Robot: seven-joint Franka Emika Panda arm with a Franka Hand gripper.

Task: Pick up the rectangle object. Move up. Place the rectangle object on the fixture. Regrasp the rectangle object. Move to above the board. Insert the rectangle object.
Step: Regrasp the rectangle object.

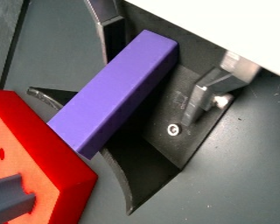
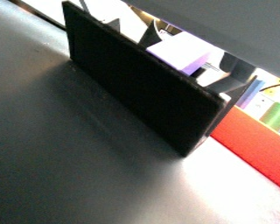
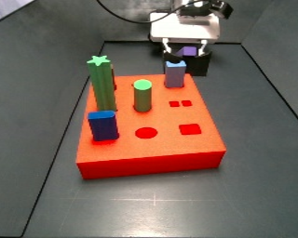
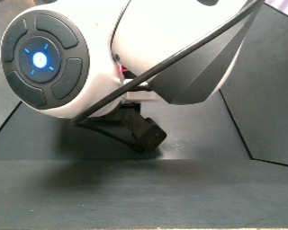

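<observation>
the gripper (image 3: 186, 45) is hovering at the far edge of the worktop (image 3: 264, 112), right over the fixture (image 3: 199, 65), behind the board (image 3: 152, 149). in a wrist view the bar (image 1: 113, 92) is lying tilted inside the fixture (image 1: 166, 149), leaning against its upright wall, with its lower end down near the corner of the board (image 1: 38, 153). one silver finger (image 1: 213, 87) is showing just beside the bar, apart from it with a gap between; its partner is in view on the bar's other side, so the fingers are standing wide open, and nothing is showing pinched between them.

in a wrist view the back wall of the fixture (image 2: 136, 79) is filling the middle, with a pale purple end of the bar (image 2: 178, 54) peeking above it and the board's red edge (image 2: 254, 144) beyond.

on the board, a lavender peg (image 3: 175, 72) is standing nearest to the fingers, just in front of the fixture. further from them, a green cylinder (image 3: 142, 95) is standing mid-board, a tall green star post (image 3: 101, 84) beside it, and a blue block (image 3: 103, 125) at the near corner. open round and square holes (image 3: 177, 119) are lying between these and the board's other side.

in a side view the robot's white body (image 4: 122, 54) is blocking nearly everything; only a dark part of the gripper (image 4: 140, 133) is showing beneath it.
</observation>
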